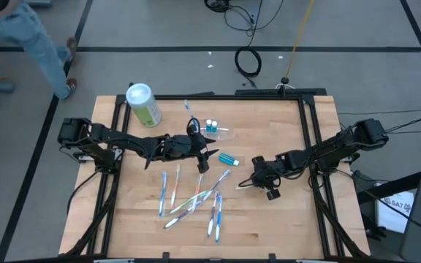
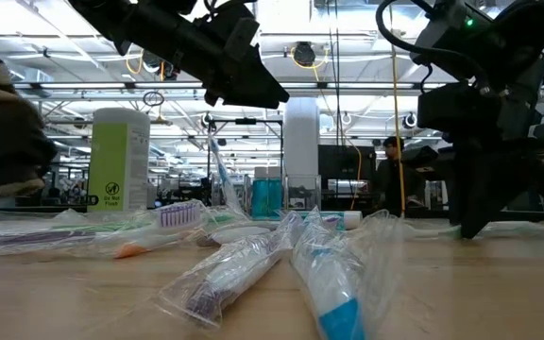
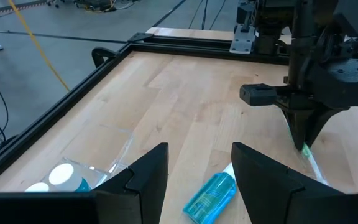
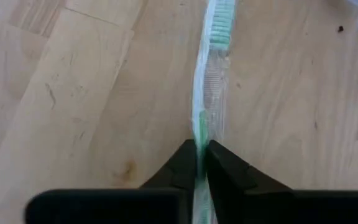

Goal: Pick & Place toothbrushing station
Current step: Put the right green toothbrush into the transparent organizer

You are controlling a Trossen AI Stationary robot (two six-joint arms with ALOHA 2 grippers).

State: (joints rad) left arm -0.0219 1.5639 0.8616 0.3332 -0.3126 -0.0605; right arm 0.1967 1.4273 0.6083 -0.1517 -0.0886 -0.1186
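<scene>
The toothbrushing station [image 1: 221, 133], a clear plastic holder with small blue bottles in it, stands at the table's far middle and also shows in the left wrist view [image 3: 86, 168]. My left gripper [image 1: 209, 155] hovers open above a teal bottle, touching nothing. My right gripper [image 1: 257, 178] is down at the table right of centre, shut on a green toothbrush [image 4: 211, 68] in a clear wrapper. Several more wrapped toothbrushes [image 1: 192, 201] lie on the near middle of the table. My right gripper pinches the wrapped green toothbrush's handle [image 4: 199, 127] between its two fingers. The fingers [image 3: 303, 127] come from above, slanting down toward the table's left. The brush runs straight on ahead of them and lies on the wood, its bristle head [image 4: 219, 25] at the far end.
A green-and-white canister [image 1: 143, 104] with a white lid stands at the far left. Black frame rails [image 1: 309, 131] run along the table's sides. Bare wood lies along the far right and near right. A person [image 1: 28, 36] walks on the floor beyond the far left corner.
</scene>
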